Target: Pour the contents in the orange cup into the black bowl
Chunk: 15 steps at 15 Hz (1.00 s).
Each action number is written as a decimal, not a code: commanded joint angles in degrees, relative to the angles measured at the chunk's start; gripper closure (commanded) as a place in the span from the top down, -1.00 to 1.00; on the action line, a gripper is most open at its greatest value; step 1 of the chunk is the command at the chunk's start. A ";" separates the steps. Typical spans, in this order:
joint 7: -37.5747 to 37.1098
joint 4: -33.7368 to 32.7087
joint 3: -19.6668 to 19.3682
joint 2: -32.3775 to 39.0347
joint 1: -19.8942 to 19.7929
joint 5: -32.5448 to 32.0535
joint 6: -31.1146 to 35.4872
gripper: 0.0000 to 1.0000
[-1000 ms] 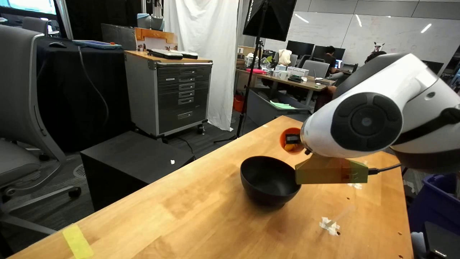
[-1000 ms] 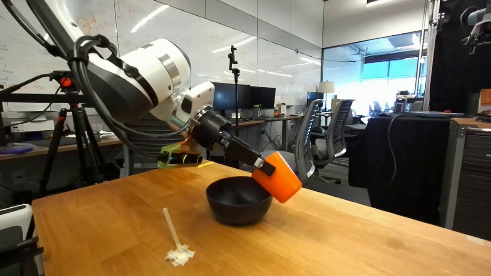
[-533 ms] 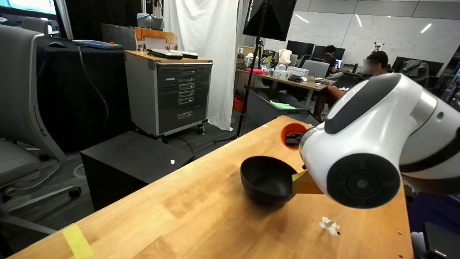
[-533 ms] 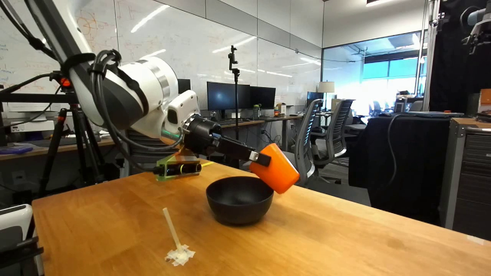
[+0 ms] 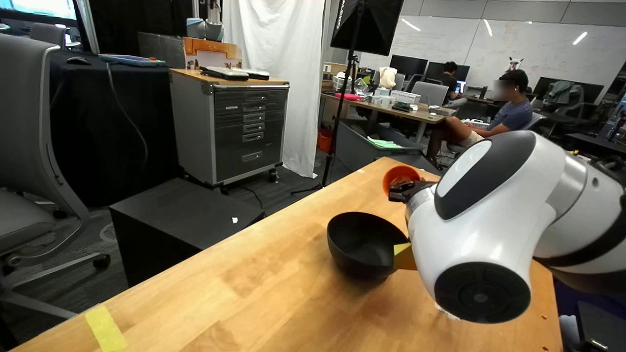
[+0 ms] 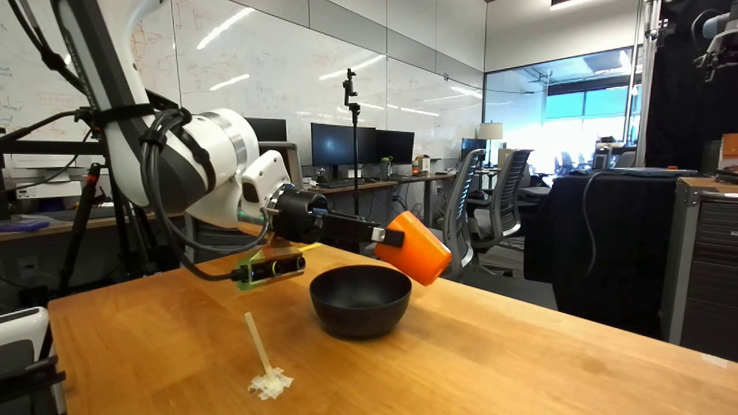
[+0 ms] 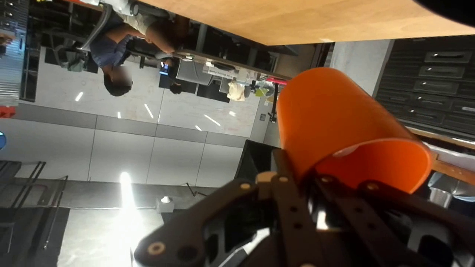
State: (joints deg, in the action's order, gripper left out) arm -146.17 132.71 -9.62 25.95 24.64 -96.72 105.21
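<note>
The orange cup [image 5: 402, 172] is held in the air, tilted, beyond the black bowl [image 5: 367, 244]. In an exterior view the cup [image 6: 416, 251] is above and right of the bowl [image 6: 360, 311], its base low and right, its mouth toward the gripper. My gripper [image 6: 395, 236] is shut on the cup wall near the rim; it also shows in an exterior view [image 5: 403, 190]. In the wrist view the fingers [image 7: 300, 178] pinch the cup [image 7: 341, 111], one appearing to reach into its mouth. Something brownish shows inside the cup, unclear. The bowl is upright; its dark edge [image 7: 452, 9] shows in the wrist view.
A thin stick [image 6: 258, 343] taped to the wooden table [image 6: 519, 357] stands near the bowl. The wrist camera mount [image 6: 268, 271] hangs low beside the bowl. Yellow tape [image 5: 106, 327] lies at a table edge. A person sits [image 5: 511, 107] in the background.
The wrist has lowered and the gripper has levelled out. The cup has risen slightly and turned in the grip of the moving arm. The bowl has not moved.
</note>
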 commanded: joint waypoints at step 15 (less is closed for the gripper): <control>-6.57 -2.91 16.70 9.19 -11.26 -9.67 -24.86 -0.85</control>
State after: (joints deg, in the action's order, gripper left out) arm -151.75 131.32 5.26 33.03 14.25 -104.51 84.98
